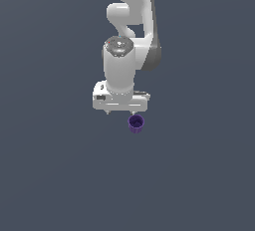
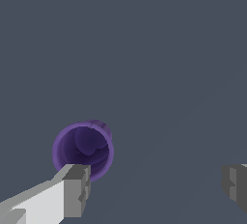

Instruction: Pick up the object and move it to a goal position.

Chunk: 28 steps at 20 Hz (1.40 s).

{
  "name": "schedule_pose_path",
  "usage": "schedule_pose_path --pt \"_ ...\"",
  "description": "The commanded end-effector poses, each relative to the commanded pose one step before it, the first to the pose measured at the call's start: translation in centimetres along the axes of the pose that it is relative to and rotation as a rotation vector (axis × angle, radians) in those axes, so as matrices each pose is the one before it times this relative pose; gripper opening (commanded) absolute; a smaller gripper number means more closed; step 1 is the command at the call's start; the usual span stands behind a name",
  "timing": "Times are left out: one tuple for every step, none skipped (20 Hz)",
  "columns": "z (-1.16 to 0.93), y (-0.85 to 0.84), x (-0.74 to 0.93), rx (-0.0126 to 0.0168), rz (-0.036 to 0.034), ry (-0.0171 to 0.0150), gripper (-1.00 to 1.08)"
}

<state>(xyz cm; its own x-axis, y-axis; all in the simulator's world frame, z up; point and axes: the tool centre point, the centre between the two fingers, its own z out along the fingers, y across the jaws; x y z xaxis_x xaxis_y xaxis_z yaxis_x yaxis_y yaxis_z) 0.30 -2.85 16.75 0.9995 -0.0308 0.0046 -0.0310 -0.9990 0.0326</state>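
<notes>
Cup (image 1: 136, 124) stands upright on plain dark grey floor (image 1: 50, 175).

arm: I reach down from the top centre of the exterior view, my white links stacked and my wrist vertical | gripper (image 1: 120, 112): points straight down at mid-frame | fingers (image 2: 72, 189): spread wide apart in the wrist view, one low at each side, nothing held between them

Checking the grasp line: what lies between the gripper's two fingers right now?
In the wrist view, only bare grey floor lies between the open fingers; the purple cup sits beside one finger, not between them.
</notes>
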Motion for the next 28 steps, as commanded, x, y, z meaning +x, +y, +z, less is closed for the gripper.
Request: schedule_pose_path --pt "0.0 0.001 0.0 0.0 0.0 0.0 0.28" --pt "0.006 0.068 0.009 0.0 0.0 0.0 0.28" --pt "-0.007 0.123 0.022 -0.00178 -0.00072 0.00034 0.28" --pt "-0.003 0.228 0.036 -0.00223 -0.00098 0.00051 0.28" --pt "-0.008 0.304 0.047 -0.00309 -0.00158 0.00092 0.28" --pt "-0.015 0.273 0.041 -0.00302 -0.00191 0.00125 0.28" --pt "-0.017 0.17 0.026 -0.00207 -0.00167 0.00123 0.28" --pt "-0.019 0.067 0.012 -0.00121 -0.0013 0.00107 0.28" --pt "0.016 0.018 0.005 0.0 0.0 0.0 0.28" --pt "-0.008 -0.059 -0.011 0.00064 0.00058 -0.00045 0.28" --pt "0.033 -0.019 -0.007 0.0011 0.00206 -0.0019 0.28" --pt "0.058 0.008 -0.007 0.00152 0.00326 -0.00308 0.28" --pt "0.078 0.02 -0.008 0.00198 0.00441 -0.0042 0.28" --pt "0.098 0.019 -0.011 0.00256 0.00559 -0.00534 0.28" --pt "0.121 0.015 -0.014 0.00325 0.00686 -0.00655 0.28" --pt "0.139 0.01 -0.017 0.00383 0.00796 -0.00764 0.28" --pt "0.159 0.017 -0.018 0.00438 0.00908 -0.00878 0.28" --pt "0.179 0.017 -0.02 0.005 0.01023 -0.00996 0.28" --pt "0.199 0.015 -0.022 0.00564 0.01138 -0.01116 0.28" --pt "0.218 0.014 -0.024 0.00629 0.01251 -0.01237 0.28" --pt "0.237 0.012 -0.026 0.00696 0.01361 -0.0136 0.28" --pt "0.255 0.009 -0.027 0.00765 0.01468 -0.01485 0.28" --pt "0.273 0.006 -0.029 0.00835 0.01573 -0.01611 0.28" --pt "0.289 0.0 -0.03 0.00906 0.01672 -0.01737 0.28" --pt "0.305 -0.005 -0.031 0.0098 0.01768 -0.01866 0.28" --pt "0.32 -0.012 -0.033 0.01054 0.01859 -0.01997 0.28" --pt "0.334 -0.019 -0.034 0.0113 0.01944 -0.0213 0.28" --pt "0.346 -0.028 -0.036 0.01207 0.02023 -0.02264 0.28"
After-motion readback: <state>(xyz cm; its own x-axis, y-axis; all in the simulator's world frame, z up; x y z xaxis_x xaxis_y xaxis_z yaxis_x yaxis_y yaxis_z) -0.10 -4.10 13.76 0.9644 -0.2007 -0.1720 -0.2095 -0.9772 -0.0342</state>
